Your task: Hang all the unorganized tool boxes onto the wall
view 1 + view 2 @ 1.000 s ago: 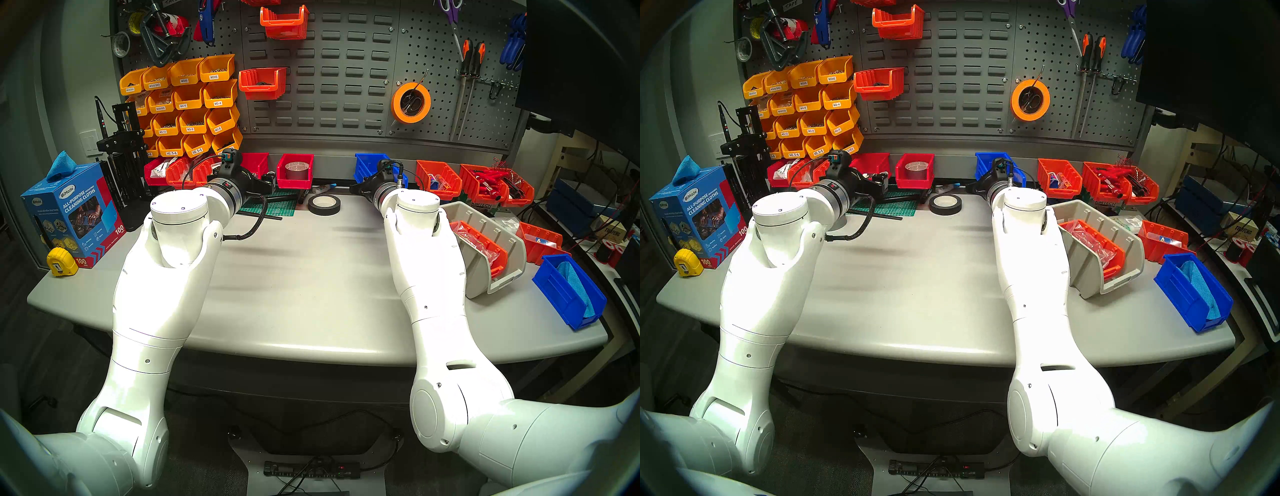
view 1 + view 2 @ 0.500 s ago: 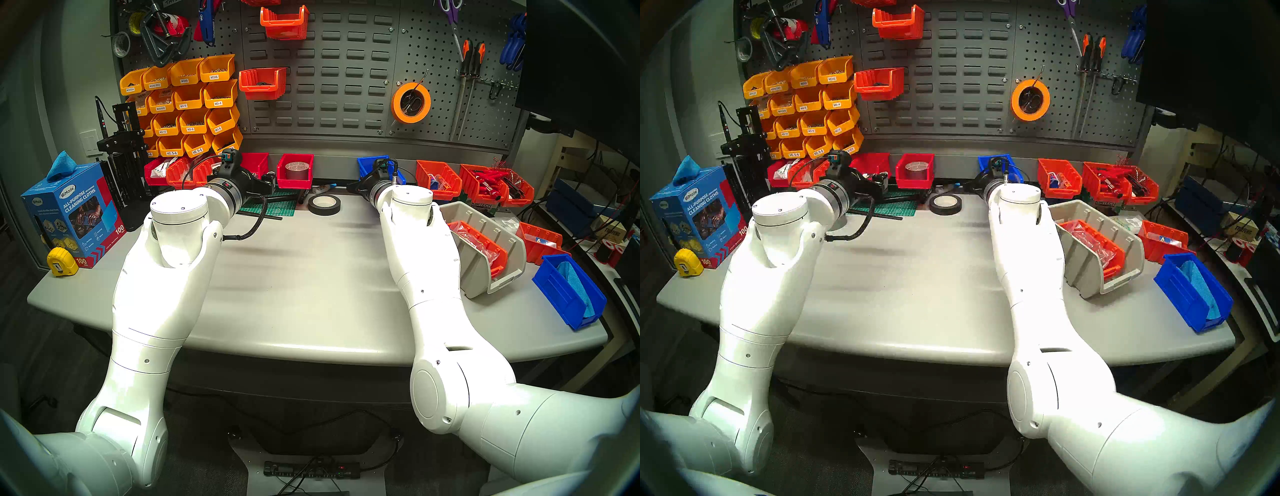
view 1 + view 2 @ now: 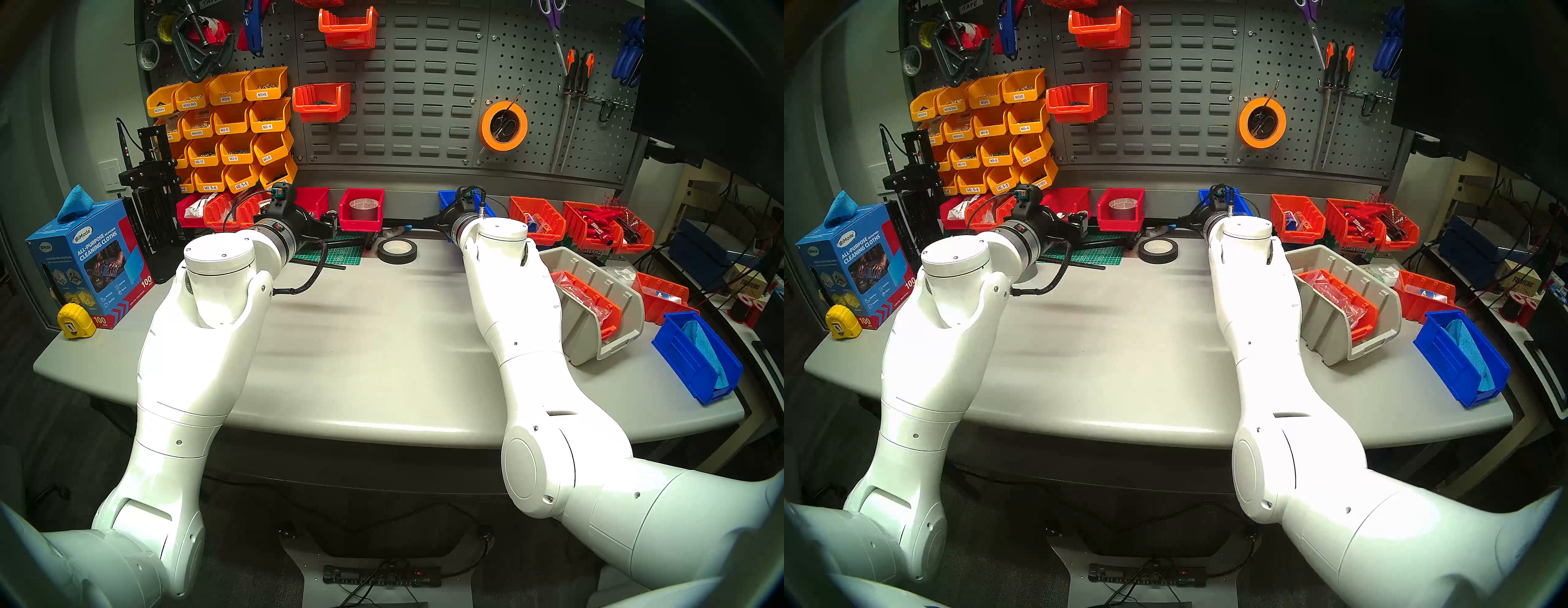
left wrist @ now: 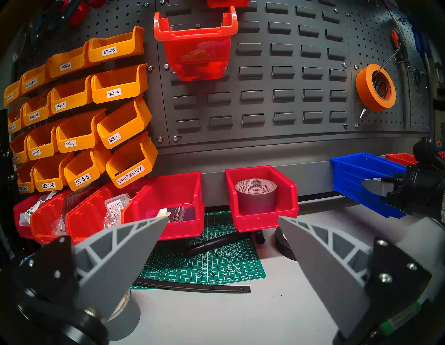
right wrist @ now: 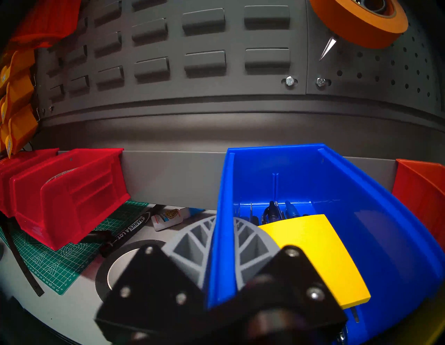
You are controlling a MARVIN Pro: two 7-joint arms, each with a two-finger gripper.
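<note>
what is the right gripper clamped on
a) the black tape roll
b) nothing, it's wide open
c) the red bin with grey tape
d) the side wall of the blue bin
d: in the right wrist view the right gripper has one finger outside and one inside the left wall of the blue bin, closed on it.

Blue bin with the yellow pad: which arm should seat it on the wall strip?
Right. The right pincer already straddles the blue bin's side wall, with the bin against the grey strip. The left pincer stands open and empty, facing the red bins further left.
</note>
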